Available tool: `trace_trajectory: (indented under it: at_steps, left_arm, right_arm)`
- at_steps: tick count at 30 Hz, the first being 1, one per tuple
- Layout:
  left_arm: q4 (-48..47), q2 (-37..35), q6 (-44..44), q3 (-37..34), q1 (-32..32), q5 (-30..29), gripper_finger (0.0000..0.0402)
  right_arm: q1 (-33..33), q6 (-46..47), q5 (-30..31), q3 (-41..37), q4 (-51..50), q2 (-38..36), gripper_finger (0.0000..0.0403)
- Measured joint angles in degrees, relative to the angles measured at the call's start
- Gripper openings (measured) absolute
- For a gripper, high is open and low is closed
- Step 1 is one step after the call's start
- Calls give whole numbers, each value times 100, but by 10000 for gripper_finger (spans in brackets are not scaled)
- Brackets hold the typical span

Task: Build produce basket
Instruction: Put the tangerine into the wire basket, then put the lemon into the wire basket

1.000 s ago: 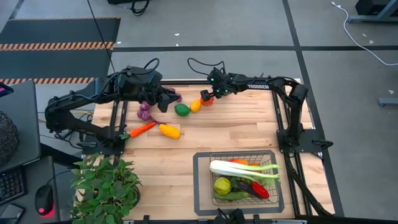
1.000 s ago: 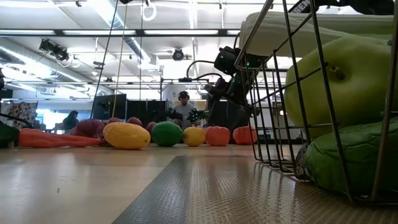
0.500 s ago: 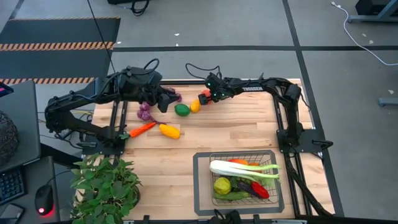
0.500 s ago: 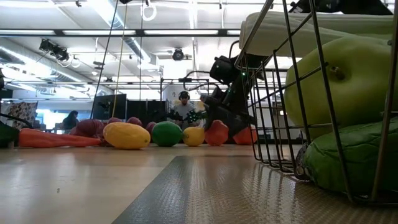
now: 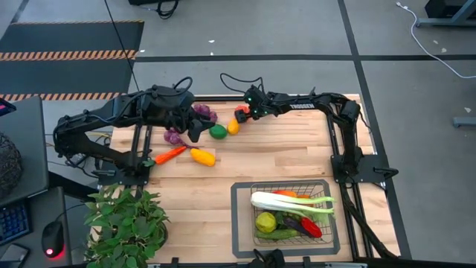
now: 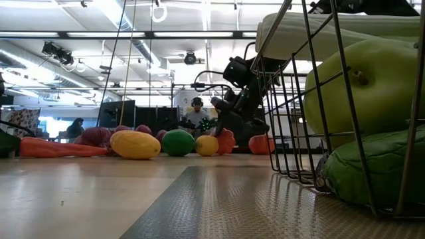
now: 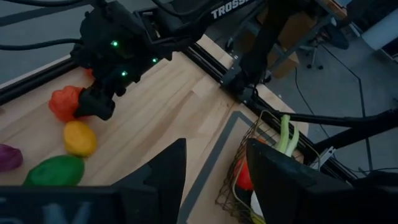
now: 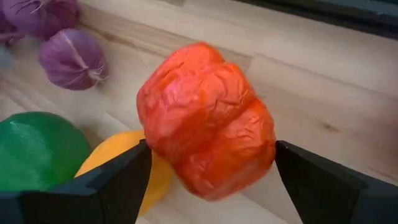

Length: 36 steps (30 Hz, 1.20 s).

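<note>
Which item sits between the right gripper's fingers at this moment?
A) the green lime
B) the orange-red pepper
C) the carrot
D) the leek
B: in the right wrist view the orange-red pepper fills the gap between the right gripper fingers, over the table's far edge.

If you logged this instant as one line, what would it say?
right claw: around orange-red pepper, far table edge | left claw: open, empty, waiting over the purple produce | basket: partly filled

Grey floor (image 5: 245,33) with dark seams; hazard-striped mat (image 5: 71,45) far left; ceiling strip lights (image 6: 99,36); white cable (image 5: 435,41).
</note>
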Motion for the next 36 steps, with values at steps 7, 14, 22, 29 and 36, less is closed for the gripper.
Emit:
trace_trajectory:
  at_steps: [7, 14, 22, 29, 36]
  left_arm:
    - [0, 0, 2, 0, 2, 0, 173]
    - [-2, 0, -17, 0, 2, 0, 174]
    - [-6, 2, -24, 0, -111, -1, 173]
    - [-107, 2, -16, 0, -350, 0, 174]
    - [-331, 2, 64, 0, -387, -2, 174]
  right_arm:
    - [2, -96, -458, 0, -244, 0, 263]
    - [0, -365, -811, -2, -467, 0, 133]
    - [-62, -614, -1245, -2, -353, 0, 115]
    - [-239, -211, -1313, -2, -255, -21, 157]
    - [-264, -151, -1656, -2, -250, -112, 230]
